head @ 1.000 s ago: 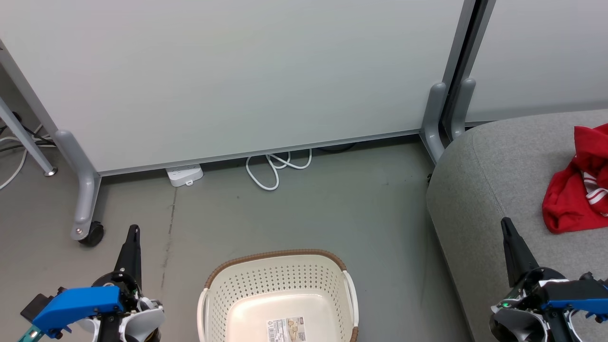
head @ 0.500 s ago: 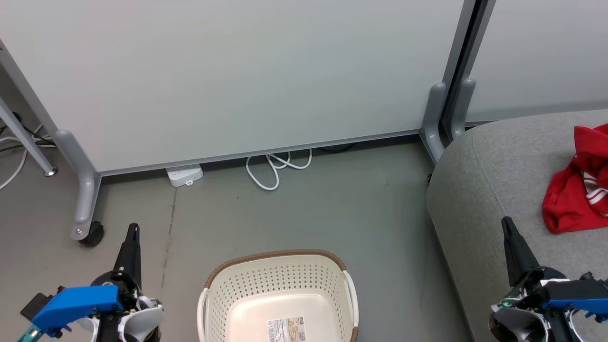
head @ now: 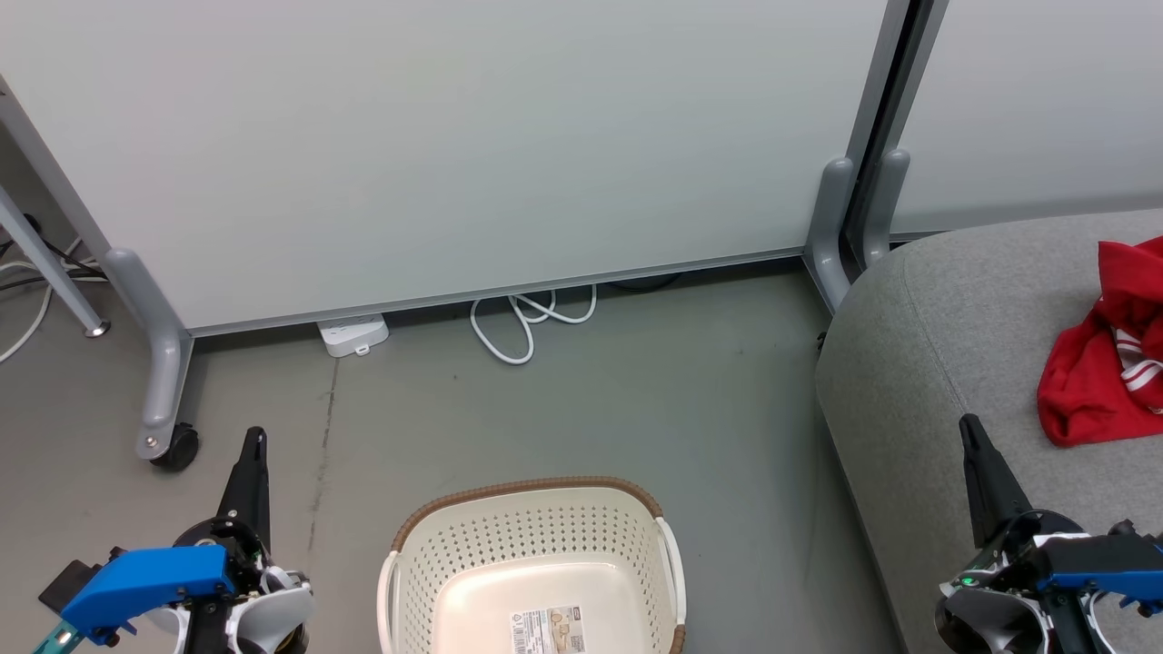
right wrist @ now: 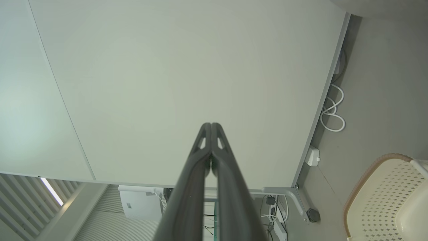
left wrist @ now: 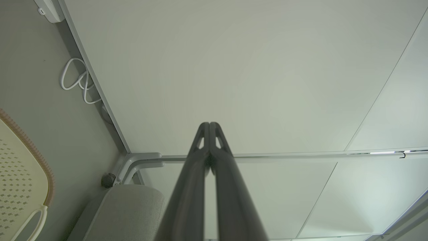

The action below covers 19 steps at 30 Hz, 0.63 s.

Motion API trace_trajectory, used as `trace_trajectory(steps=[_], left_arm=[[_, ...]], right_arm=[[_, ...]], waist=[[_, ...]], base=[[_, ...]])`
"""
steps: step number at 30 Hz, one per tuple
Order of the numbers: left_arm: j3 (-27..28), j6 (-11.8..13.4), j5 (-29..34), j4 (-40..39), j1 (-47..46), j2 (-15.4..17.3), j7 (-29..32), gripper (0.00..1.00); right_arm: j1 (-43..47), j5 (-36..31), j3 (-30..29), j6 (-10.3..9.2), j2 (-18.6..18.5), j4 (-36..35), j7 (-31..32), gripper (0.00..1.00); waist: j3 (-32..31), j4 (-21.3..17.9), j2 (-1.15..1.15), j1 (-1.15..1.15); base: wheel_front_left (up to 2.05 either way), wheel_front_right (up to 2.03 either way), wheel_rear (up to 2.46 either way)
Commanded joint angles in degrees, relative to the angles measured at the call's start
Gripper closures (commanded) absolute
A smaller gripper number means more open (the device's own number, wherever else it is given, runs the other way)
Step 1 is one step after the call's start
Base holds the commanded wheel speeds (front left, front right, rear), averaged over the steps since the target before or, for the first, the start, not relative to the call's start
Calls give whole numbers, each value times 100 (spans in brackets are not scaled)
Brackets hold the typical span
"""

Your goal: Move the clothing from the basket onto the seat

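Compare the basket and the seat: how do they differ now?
The basket is cream plastic with holes; the seat is grey fabric. The seat bears the red clothing; the basket's visible part holds none. In the head view the basket stands in the middle, the seat at the right. Both have rounded corners.

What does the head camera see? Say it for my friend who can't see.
Red clothing lies on the grey seat at the right, and the cream basket on the floor looks empty. The left gripper and right gripper, both shut, point up from the lower corners, with a white panel behind.
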Motion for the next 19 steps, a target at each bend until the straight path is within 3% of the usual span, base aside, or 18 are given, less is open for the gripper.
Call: trace_trajectory(steps=[1,19], left_arm=[[10,-11,-4,-19,-63,4,18,100],[15,-11,1,-19,-64,1,23,100]], right_arm=[[-67,14,-11,2,9,-14,17,100],[-66,14,-11,2,10,-13,17,100]], waist=[[0,0,0,0],[0,0,0,0]], base=[[0,0,0],[0,0,0]])
